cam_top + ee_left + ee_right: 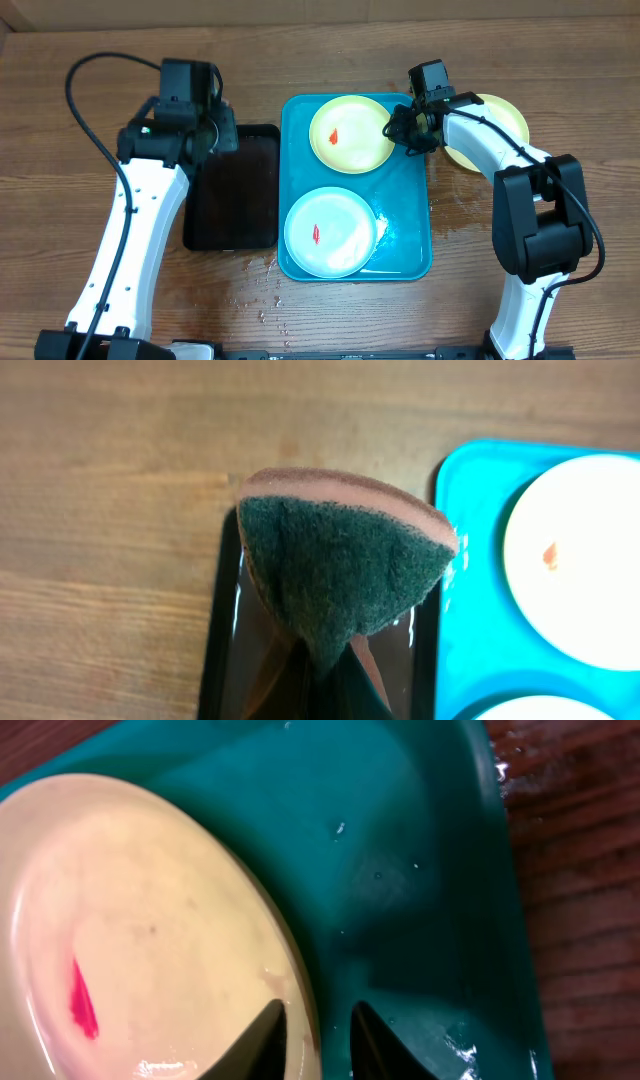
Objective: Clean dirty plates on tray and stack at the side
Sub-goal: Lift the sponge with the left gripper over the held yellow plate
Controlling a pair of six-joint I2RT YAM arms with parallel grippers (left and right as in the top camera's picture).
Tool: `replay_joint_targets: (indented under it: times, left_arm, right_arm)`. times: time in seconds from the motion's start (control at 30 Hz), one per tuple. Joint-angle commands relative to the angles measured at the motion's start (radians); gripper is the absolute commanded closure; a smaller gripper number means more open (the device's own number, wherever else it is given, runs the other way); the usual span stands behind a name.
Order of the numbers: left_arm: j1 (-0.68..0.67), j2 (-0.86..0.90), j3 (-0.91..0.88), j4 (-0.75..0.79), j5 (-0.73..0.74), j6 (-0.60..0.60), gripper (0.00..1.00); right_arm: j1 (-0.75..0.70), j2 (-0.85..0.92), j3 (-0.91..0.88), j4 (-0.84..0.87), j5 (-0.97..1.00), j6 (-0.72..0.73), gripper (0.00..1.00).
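Note:
The teal tray [405,215] holds two plates. At its far end lies a pale yellow plate [350,133] with a red smear, and nearer is a whitish plate [330,231], also smeared red. A third, yellow plate [500,125] lies on the table to the tray's right, partly under the right arm. My right gripper [318,1040] straddles the right rim of the far yellow plate [150,940], one finger over the plate and one over the tray [420,870], with a narrow gap showing. My left gripper [335,670] is shut on a green-and-tan sponge [340,570] above the black tray [225,660].
The black tray [235,200] lies just left of the teal one and looks wet inside. Water drops and a wet patch mark the wood right of the tray [455,215] and in front of it [270,300].

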Motion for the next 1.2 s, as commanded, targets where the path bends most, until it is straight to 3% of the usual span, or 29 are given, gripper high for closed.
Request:
replay_joint_targets:
  times: [0.0, 0.07, 0.23, 0.5, 0.9, 1.17]
  left_arm:
    - [-0.002, -0.002, 0.092, -0.015, -0.016, 0.042, 0.96]
    - [-0.002, 0.006, 0.122, -0.037, -0.012, 0.046, 0.96]
    - [-0.002, 0.047, 0.183, -0.113, -0.008, 0.059, 0.96]
    - [-0.003, 0.222, 0.284, -0.267, 0.090, 0.090, 0.96]
    - [-0.121, 0.337, 0.284, -0.201, 0.094, 0.131, 0.96]
    - [-0.221, 0.339, 0.283, -0.039, 0.106, -0.076, 0.96]
  right_arm:
    - [0.005, 0.003, -0.022, 0.004, 0.014, 0.030, 0.67]
    - [0.005, 0.003, -0.022, 0.004, 0.013, 0.030, 0.71]
    - [0.008, 0.003, -0.022, 0.003, -0.010, 0.030, 0.96]
    - [0.033, 0.003, -0.022, -0.028, -0.029, 0.030, 0.96]
    - [0.032, 0.003, -0.021, -0.002, -0.043, -0.070, 0.96]
    - [0.032, 0.003, -0.021, -0.002, -0.071, -0.073, 0.96]
